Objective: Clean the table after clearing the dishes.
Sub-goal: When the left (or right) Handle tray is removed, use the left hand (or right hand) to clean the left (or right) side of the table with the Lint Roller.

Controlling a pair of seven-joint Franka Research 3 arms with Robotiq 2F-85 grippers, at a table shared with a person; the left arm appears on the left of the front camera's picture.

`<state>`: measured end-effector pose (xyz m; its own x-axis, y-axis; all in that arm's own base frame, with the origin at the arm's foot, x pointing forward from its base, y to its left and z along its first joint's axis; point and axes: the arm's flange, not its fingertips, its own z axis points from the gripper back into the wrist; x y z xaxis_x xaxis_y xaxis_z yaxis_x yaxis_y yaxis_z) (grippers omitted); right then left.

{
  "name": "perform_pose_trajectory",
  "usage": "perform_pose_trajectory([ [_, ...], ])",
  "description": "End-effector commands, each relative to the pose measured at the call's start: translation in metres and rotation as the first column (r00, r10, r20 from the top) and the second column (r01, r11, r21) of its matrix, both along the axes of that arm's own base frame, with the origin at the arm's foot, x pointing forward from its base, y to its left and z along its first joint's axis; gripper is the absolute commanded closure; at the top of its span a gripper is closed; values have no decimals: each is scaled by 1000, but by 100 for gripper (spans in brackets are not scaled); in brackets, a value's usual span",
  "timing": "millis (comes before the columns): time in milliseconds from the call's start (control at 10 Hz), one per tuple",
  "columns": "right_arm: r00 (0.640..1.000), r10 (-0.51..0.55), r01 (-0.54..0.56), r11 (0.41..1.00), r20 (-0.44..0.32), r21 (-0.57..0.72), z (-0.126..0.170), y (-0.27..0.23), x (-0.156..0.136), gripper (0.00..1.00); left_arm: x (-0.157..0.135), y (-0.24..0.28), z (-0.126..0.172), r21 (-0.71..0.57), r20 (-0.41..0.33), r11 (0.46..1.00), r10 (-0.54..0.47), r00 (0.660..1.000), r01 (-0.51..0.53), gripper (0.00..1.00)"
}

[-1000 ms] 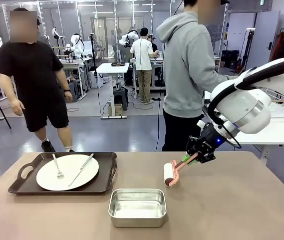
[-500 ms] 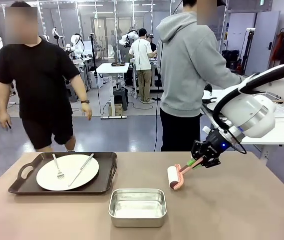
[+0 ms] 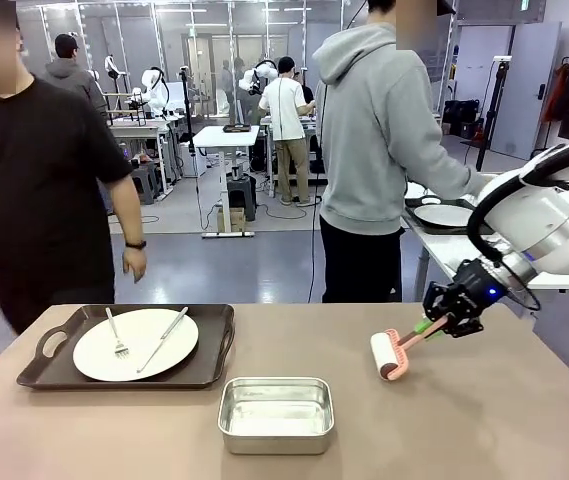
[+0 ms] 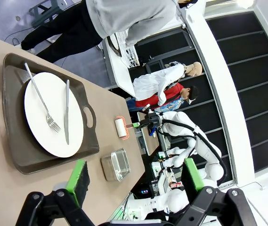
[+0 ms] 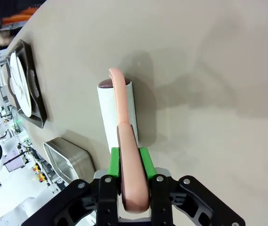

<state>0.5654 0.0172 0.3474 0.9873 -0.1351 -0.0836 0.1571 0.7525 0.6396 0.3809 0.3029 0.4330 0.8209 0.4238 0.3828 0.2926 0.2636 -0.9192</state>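
A lint roller with a pink handle rests its white roll on the tan table, right of the middle. My right gripper is shut on the handle. The right wrist view shows the handle clamped between the green pads of that gripper, with the roller flat on the tabletop. A white plate with fork and knife lies on a dark brown tray at the table's left. My left gripper is open with nothing between its fingers, looking from a distance at the plate.
A shiny steel pan stands near the front edge at the middle. A person in black stands at the far left corner. A person in a grey hoodie faces a white side table holding another plate on a tray.
My right gripper has drawn the roller to the right across the table. The person in black has walked up close to the table's left end.
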Motion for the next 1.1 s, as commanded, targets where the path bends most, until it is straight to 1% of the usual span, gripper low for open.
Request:
perform_pose_trajectory([
  [0, 1000, -16, 15, 986, -3, -168, -21, -34, -10, 79, -4, 1, 2, -6, 7, 1000, -5, 1000, 5, 0],
  [200, 998, -56, 52, 969, -7, -242, -13, -64, -13, 79, -4, 1, 2, -6, 7, 1000, -5, 1000, 5, 0],
  [500, 995, -102, 88, 941, -25, -327, -5, -95, -23, 79, -4, 1, 2, -6, 7, 1000, -5, 1000, 5, 0],
  [600, 993, -115, 96, 913, -26, -396, 2, -101, -29, 79, -4, 1, 2, -6, 7, 1000, -5, 1000, 5, 0],
  [900, 992, -127, 109, 851, 0, -514, 29, -105, -40, 79, -4, 1, 2, -6, 7, 1000, -5, 1000, 5, 0],
  [1000, 990, -139, 121, 820, 10, -560, 39, -105, -43, 79, -4, 1, 2, -6, 7, 1000, -5, 1000, 5, 0],
])
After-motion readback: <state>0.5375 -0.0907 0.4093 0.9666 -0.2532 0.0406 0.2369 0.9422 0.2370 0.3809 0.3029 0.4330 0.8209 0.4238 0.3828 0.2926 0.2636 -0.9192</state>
